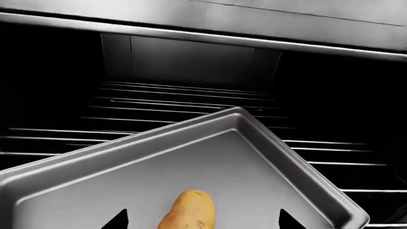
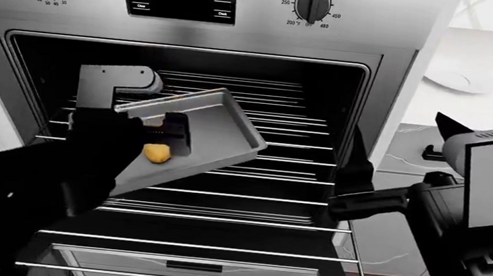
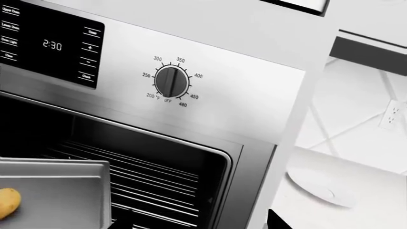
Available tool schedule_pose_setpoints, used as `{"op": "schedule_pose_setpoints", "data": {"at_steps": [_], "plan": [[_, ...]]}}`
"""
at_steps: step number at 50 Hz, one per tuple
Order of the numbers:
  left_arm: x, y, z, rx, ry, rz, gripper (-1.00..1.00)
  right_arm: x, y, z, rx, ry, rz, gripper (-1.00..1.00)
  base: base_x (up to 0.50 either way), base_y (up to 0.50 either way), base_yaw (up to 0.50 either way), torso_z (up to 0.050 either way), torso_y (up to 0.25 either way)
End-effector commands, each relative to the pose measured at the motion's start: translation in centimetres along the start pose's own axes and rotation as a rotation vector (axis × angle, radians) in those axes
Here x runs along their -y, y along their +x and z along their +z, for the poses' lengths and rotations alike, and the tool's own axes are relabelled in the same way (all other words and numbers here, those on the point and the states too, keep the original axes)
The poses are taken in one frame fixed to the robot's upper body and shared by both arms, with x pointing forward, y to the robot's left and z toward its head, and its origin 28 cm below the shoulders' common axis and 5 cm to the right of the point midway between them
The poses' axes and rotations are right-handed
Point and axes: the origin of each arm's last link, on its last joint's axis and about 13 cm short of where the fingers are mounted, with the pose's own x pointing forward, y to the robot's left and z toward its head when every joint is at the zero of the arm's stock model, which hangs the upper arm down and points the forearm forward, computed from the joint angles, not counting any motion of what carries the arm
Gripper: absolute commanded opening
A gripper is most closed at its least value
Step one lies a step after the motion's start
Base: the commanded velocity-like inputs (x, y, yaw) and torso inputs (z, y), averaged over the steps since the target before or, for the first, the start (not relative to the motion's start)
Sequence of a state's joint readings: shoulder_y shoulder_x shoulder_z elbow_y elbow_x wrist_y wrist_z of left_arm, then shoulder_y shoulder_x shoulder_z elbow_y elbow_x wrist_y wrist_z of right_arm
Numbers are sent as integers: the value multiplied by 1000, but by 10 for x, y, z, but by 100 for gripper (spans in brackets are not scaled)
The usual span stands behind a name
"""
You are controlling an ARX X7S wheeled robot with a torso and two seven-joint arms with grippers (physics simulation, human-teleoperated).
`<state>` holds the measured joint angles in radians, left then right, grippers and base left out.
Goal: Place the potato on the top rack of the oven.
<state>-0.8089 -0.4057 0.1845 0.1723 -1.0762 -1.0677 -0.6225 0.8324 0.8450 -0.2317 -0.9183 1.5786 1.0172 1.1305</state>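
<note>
Stainless steel fills the wall ahead: the oven (image 2: 238,35) stands open, its dark cavity ribbed with thin wire rods; the top rack (image 2: 311,127) runs silvery across it; a flat grey rimmed baking tray (image 2: 229,126) sits tilted over the rods, and the smooth yellow-tan potato (image 2: 157,152) lies in it. Only the left wrist view shows the left hand (image 1: 202,219) spread wide around the potato; the right hand (image 3: 197,220) hangs released, well apart, by the right edge of the oven opening.

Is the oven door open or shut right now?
Open: the oven cavity and its wire racks are exposed, with the baking tray holding the potato inside the opening.
</note>
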Motion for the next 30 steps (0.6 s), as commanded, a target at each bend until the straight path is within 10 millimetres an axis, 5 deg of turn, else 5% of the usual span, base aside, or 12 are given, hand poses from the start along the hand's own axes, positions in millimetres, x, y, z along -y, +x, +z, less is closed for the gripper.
{"op": "schedule_pose_setpoints", "data": {"at_steps": [1, 16, 20, 30], "plan": [[-2, -31, 10, 86, -16, -58, 100, -2, -1, 2, 4, -5, 4, 100, 0, 0, 0, 0, 0], [-7, -59, 20, 233, 21, -118, 100, -5, -4, 7, 25, -27, 59, 100, 0, 0, 0, 0, 0], [-21, -81, 11, 444, 146, -214, 100, -12, -9, 9, 91, -43, 121, 100, 0, 0, 0, 0, 0], [-31, -91, 10, 532, 154, -239, 100, -13, -15, 12, 142, -66, 107, 100, 0, 0, 0, 0, 0]]}}
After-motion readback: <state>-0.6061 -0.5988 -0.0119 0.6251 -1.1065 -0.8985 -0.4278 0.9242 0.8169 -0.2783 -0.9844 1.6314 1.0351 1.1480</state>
